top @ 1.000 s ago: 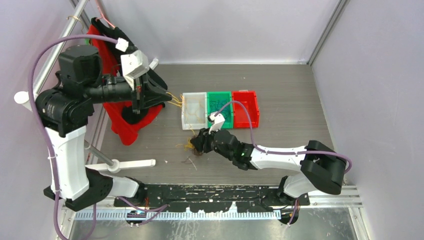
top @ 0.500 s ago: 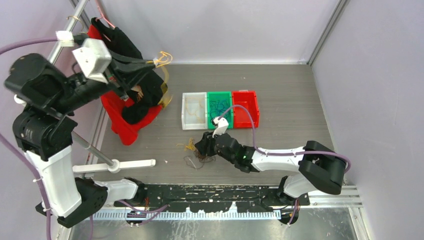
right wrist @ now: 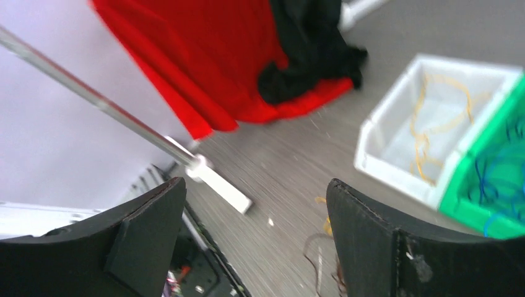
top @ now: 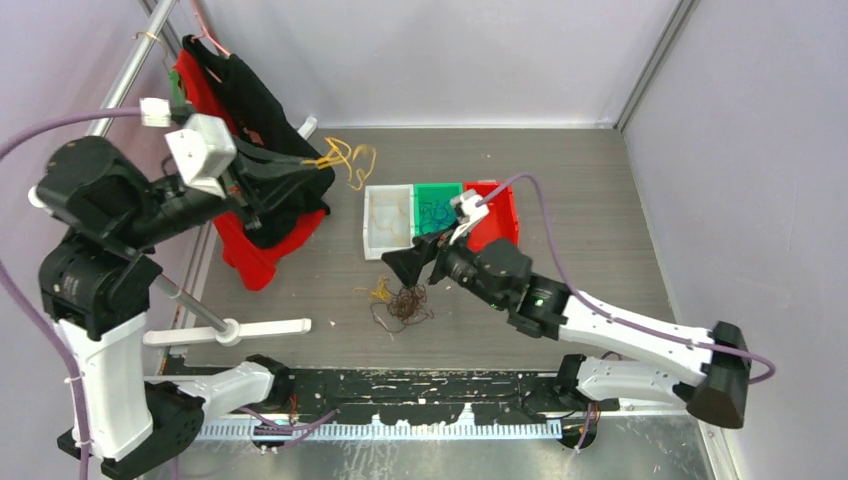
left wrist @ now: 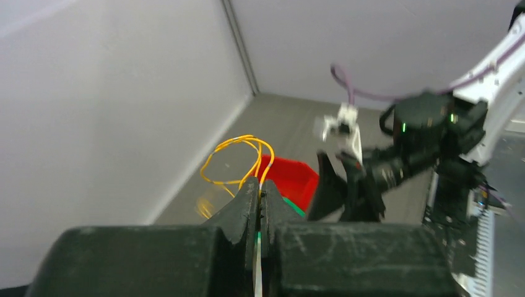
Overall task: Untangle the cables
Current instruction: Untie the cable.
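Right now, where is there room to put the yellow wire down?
Widest bare patch: right of the red bin, up to the side wall. Another strip runs between the bins and the back wall. Crowded: before the white bin, where the tangle lies near the right pincer.

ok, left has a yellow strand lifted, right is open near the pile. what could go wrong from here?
The yellow cable is pinched at the very tips of the left jaws and hangs in loose loops; it could slip out before the white bin.
Those loops appear close to the black cloth and may snag.
The right jaws stand open beside that bin, near the leftover tangle; the arms could crowd there.
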